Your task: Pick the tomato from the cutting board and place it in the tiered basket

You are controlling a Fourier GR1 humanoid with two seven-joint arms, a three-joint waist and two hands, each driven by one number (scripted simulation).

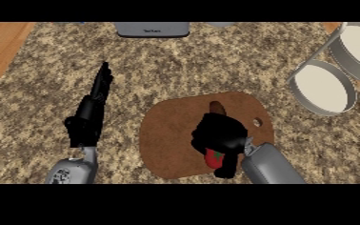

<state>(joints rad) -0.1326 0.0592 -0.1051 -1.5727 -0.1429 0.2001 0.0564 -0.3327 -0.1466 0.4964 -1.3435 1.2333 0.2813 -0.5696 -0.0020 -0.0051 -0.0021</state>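
A brown wooden cutting board (169,133) lies on the speckled counter at the lower middle. My right hand (218,133) is over the board with its fingers curled round the red tomato (214,158), of which only a small red part with a green stem shows under the palm. A dark brown thing lies on the board just beyond the hand. The tiered basket (322,86) stands at the right edge, with a round grey-rimmed lower tier and part of an upper tier above it. My left hand (90,112) rests at the left, fingers straight and pointing away, holding nothing.
A grey appliance (153,29) sits at the counter's far edge, top middle. A wooden strip (13,40) borders the counter at the upper left. Bare speckled counter lies between the board and the basket.
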